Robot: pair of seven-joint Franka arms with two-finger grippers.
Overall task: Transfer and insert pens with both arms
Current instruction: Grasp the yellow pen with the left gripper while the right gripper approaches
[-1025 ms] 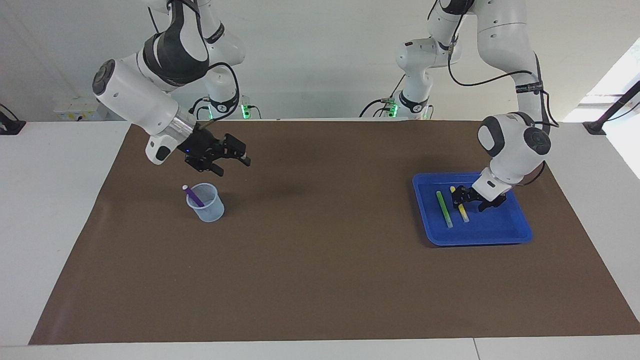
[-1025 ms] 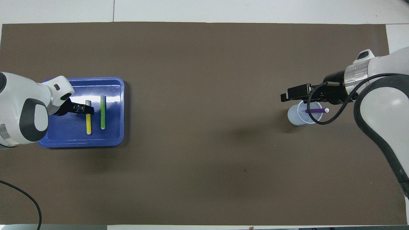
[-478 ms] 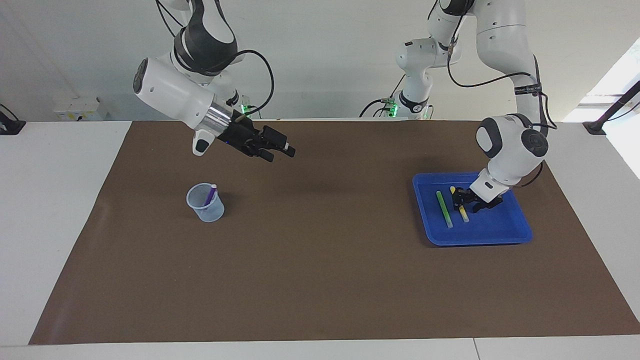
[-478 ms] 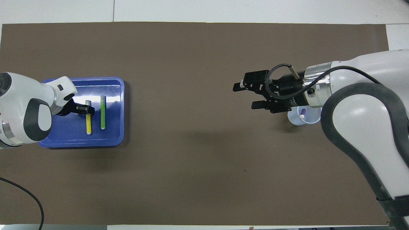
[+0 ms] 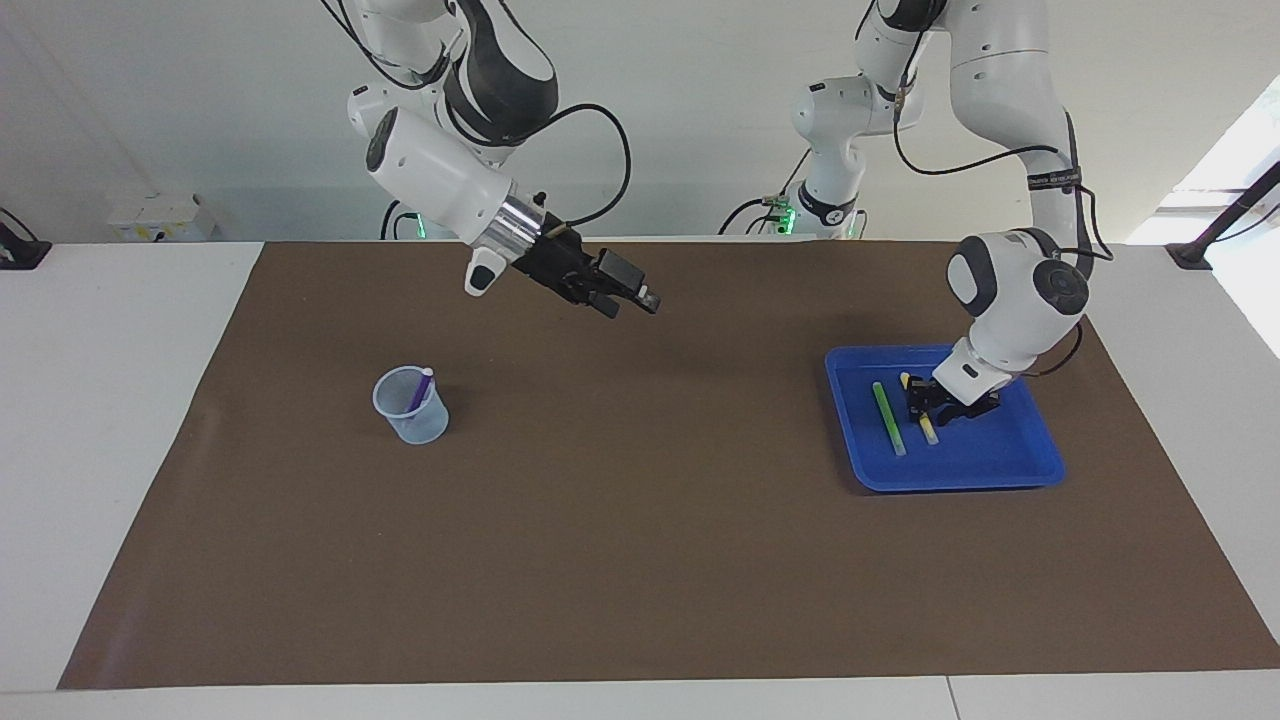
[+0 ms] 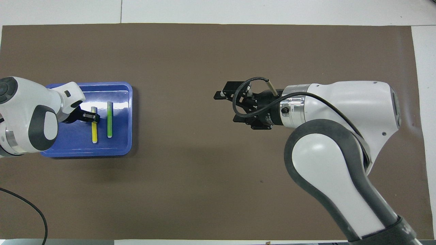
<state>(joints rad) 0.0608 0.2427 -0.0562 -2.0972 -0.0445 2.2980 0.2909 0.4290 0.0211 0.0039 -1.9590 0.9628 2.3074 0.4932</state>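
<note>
A blue tray lies toward the left arm's end of the table with a yellow pen and a green pen flat in it, side by side. My left gripper is down in the tray at the yellow pen's end farther from the robots. A purple pen leans inside a clear cup toward the right arm's end; in the overhead view the right arm hides both. My right gripper hangs open and empty over the mat's middle.
A brown mat covers most of the white table. Two small arm bases with green lights stand at the robots' edge. A black cable curls over the mat corner near the left arm.
The right arm has lifted away from the cup and swung to over the mat's middle. The purple pen has tipped to lean the other way in the cup. The left gripper has stayed at the yellow pen.
</note>
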